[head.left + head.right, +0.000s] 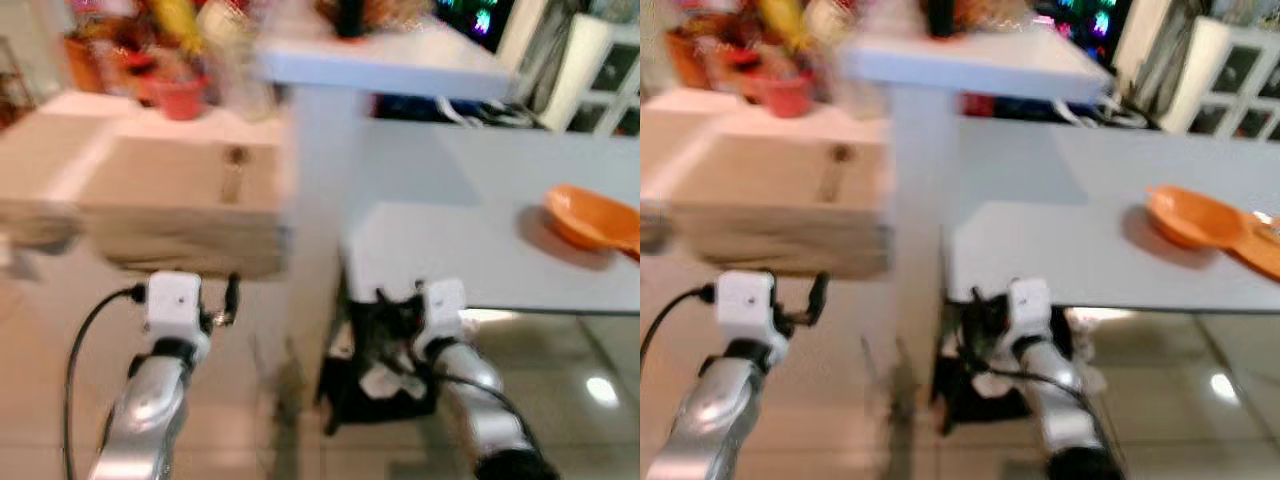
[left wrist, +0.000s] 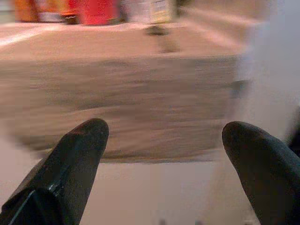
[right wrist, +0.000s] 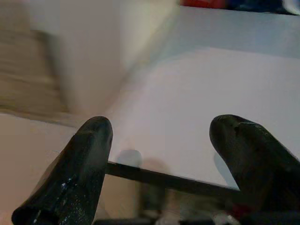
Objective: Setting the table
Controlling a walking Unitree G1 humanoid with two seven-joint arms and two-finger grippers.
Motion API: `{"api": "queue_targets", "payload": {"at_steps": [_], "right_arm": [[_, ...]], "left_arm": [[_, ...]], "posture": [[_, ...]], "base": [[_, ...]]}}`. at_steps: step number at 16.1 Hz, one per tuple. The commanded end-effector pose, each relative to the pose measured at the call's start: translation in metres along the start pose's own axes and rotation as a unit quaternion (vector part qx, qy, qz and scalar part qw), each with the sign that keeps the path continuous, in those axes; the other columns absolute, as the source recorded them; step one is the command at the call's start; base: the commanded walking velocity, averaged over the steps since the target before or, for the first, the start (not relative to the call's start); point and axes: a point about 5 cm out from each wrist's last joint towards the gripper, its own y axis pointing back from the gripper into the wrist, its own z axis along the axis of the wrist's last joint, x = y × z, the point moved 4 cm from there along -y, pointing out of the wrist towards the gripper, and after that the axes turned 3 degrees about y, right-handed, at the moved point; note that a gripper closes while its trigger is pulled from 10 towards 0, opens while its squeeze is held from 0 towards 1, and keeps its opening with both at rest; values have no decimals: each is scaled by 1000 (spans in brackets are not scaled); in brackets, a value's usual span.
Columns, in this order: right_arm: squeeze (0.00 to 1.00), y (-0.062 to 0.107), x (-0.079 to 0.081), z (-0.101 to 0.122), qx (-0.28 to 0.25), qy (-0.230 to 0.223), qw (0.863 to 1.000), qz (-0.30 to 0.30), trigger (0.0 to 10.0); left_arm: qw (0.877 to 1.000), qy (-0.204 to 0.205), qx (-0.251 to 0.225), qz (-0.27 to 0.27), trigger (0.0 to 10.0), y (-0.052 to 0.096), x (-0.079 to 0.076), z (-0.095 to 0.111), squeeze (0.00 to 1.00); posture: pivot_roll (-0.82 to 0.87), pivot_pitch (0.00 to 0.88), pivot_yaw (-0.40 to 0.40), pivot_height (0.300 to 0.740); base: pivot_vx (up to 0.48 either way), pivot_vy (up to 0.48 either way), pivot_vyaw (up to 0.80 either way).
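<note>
Everything is blurred here. The pale grey counter (image 1: 470, 260) spreads across the right half of the scene, its near edge just beyond my right arm. To the left stands a white table draped with a beige cloth, with a white upper shelf (image 1: 380, 60) far behind and between the two. Cluttered red and yellow containers (image 1: 160, 60) sit on the table's far side, too smeared to tell apart.

On the counter, far right, lies the orange bowl (image 1: 590, 218), well apart from both of my tools and nothing touching it. A second orange shape overlaps its right rim at the picture's edge; I cannot tell what it is.

My right tool (image 3: 159, 154) hangs low at the counter's near left corner, black fingers spread wide with nothing between them, the bowl well off to its right and farther away. My left tool (image 2: 164, 154) sits in front of the table's near face, fingers likewise parted and empty, farther still from the bowl.
</note>
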Motion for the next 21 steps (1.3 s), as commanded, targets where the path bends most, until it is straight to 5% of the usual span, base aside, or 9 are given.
{"api": "queue_targets", "payload": {"at_steps": [1,4,21], "right_arm": [[0,0,-12,5,-6,10,1000,-10,10000],[0,-1,-12,6,-6,15,1000,-9,10000],[0,-2,-12,7,-7,19,1000,-9,10000]], "left_arm": [[1000,0,-5,-10,10000,-3,-6,3,0],[1000,-7,-5,-10,10000,-4,-5,4,0],[1000,-25,-4,-3,10000,-5,-4,4,0]], "posture": [[70,0,-49,736],[72,0,-48,736],[72,0,-49,736]], "base": [[0,480,0],[0,480,0],[0,0,0]]}}
